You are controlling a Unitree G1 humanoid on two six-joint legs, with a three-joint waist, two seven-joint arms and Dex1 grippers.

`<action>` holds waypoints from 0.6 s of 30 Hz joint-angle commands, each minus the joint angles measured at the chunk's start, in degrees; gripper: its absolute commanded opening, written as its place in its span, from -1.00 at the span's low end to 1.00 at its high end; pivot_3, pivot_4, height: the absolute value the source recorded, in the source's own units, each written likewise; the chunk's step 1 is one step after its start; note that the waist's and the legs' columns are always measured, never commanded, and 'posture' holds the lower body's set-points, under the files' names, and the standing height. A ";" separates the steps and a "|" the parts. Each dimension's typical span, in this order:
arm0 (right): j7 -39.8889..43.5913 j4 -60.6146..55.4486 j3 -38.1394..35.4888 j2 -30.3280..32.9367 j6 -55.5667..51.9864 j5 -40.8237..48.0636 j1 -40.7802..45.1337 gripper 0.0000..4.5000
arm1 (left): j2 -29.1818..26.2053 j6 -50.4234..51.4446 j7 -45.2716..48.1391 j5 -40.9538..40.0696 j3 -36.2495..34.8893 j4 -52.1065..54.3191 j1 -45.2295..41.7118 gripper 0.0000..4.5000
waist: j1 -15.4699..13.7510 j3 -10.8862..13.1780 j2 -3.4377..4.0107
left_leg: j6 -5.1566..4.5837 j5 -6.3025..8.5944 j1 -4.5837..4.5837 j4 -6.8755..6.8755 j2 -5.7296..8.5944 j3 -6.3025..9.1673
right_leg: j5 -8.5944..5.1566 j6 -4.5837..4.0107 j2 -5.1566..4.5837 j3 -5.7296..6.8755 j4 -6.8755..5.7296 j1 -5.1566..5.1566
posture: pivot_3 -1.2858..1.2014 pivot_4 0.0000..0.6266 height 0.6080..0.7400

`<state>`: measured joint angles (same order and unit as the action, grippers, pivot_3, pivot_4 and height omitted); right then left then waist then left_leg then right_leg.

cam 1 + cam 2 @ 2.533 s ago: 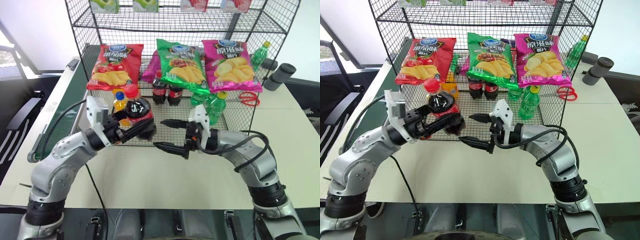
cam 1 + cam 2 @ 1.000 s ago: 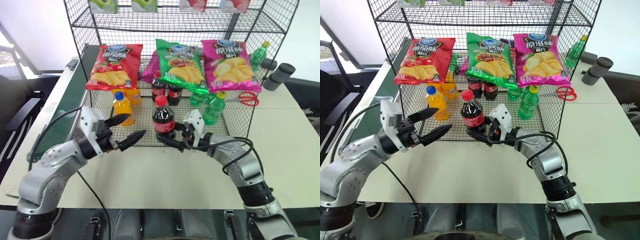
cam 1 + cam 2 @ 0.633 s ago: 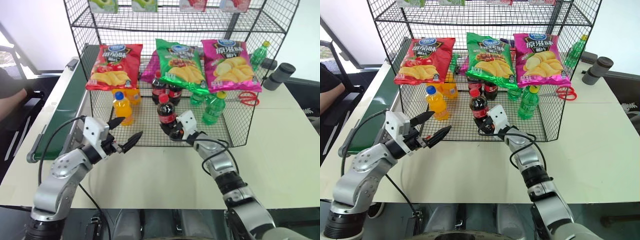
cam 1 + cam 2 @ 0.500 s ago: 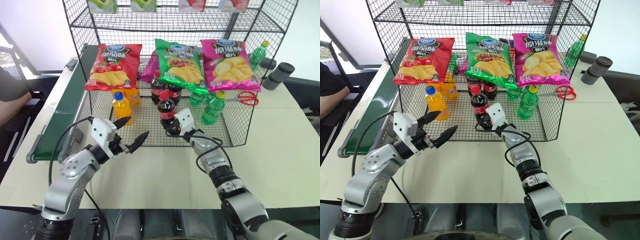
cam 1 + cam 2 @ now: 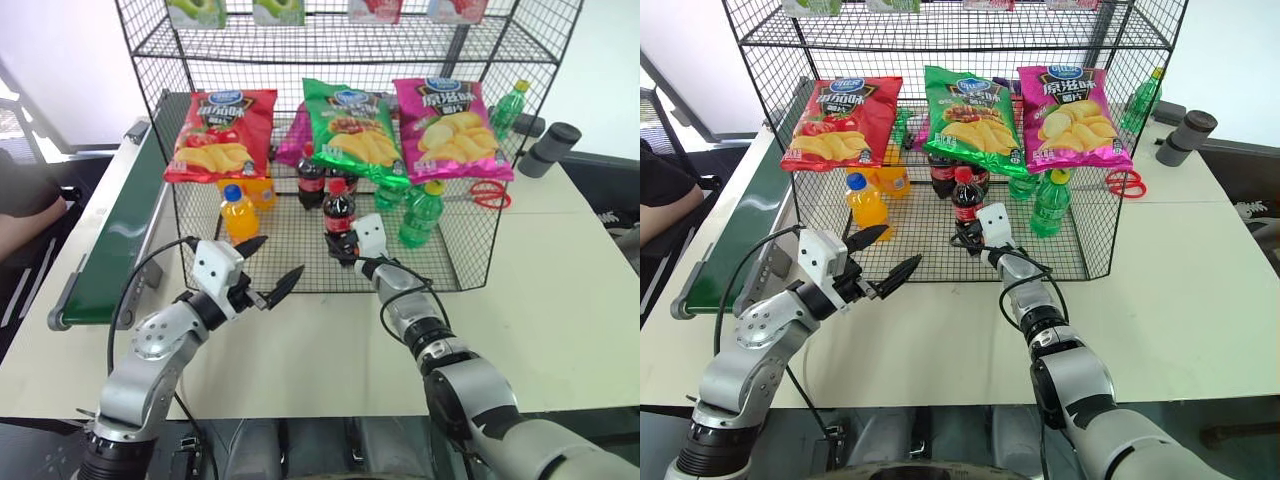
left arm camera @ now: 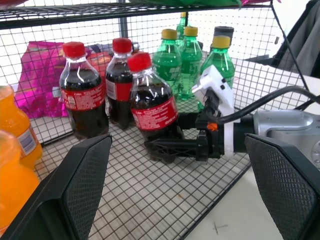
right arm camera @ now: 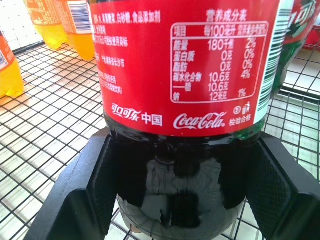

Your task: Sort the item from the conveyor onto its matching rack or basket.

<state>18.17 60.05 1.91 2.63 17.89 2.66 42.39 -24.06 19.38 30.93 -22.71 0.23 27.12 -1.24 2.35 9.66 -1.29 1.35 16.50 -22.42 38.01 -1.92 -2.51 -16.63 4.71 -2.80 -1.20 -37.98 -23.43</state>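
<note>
Near the centre of the left eye view, the cola bottle (image 5: 338, 213) stands upright on the mesh floor of the black wire rack (image 5: 470, 205), just in front of 2 other cola bottles (image 5: 310, 178) that sit further back. The right gripper (image 5: 347, 254) reaches level through the rack's open front, and its 2 black fingers (image 7: 95, 175) are pinched on the bottle's lower body, below the red label. Holding it that low looks meant to keep the bottle steady while its base comes to the mesh; whether the base is already resting there or hangs just above is hard to tell.

Toward the lower left of the same view, the left gripper (image 5: 272, 269) hangs outside the rack with its fingers spread wide and nothing between them, near the front edge but well apart from the bottle. It seems kept clear so the right arm has the opening to itself.

Orange-drink bottles (image 5: 238, 212) stand left of the colas and green bottles (image 5: 420, 212) to the right, so the drinks are grouped by kind, and this spot is the matching one. 3 chip bags (image 5: 346, 128) hang across the rack's front above the drinks. Along the left edge runs the green conveyor (image 5: 115, 245), with nothing on the stretch that shows.

By my judgement the sorting is nearly done: what remains is to let go and draw the arm back without tipping the bottle into its neighbours.
</note>
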 commanded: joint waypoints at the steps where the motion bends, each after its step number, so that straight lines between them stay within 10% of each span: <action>1: 1.65 0.11 -1.11 -0.36 1.69 0.58 0.71 0.73 | -0.38 -1.05 0.20 0.42 -0.81 0.72 -0.29 1.00 | 0.18 0.00 0.00 | 0.00 0.00 0.00 0.00 0.00 0.00 | 0.00 0.00 0.00 0.00 0.00 0.00 | 0.03 -0.52 0.91; 3: 2.36 -0.58 -1.09 -0.29 2.45 0.31 0.22 0.97 | -0.38 -1.09 0.17 0.45 -0.86 0.62 -0.40 1.00 | 0.21 0.00 0.00 | 0.00 0.00 0.00 0.00 0.00 0.00 | 0.00 0.00 0.00 0.00 0.00 0.00 | 0.03 -0.52 0.91; 18: 7.41 -15.30 1.74 4.06 4.95 -2.68 -8.24 0.97 | -0.23 -1.10 0.02 0.49 -1.57 0.53 -0.11 1.00 | 0.20 0.00 0.00 | 0.00 0.00 0.01 0.00 -0.01 0.01 | 0.00 0.00 -0.04 0.00 -0.01 0.00 | 0.03 -0.52 0.91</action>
<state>25.23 48.70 3.23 6.10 21.79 0.40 34.49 -24.28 19.35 30.95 -21.97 -0.33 26.93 -1.22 2.55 9.66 -1.28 1.36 16.51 -22.41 38.01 -1.92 -2.50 -16.63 4.71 -2.84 -1.20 -37.99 -23.44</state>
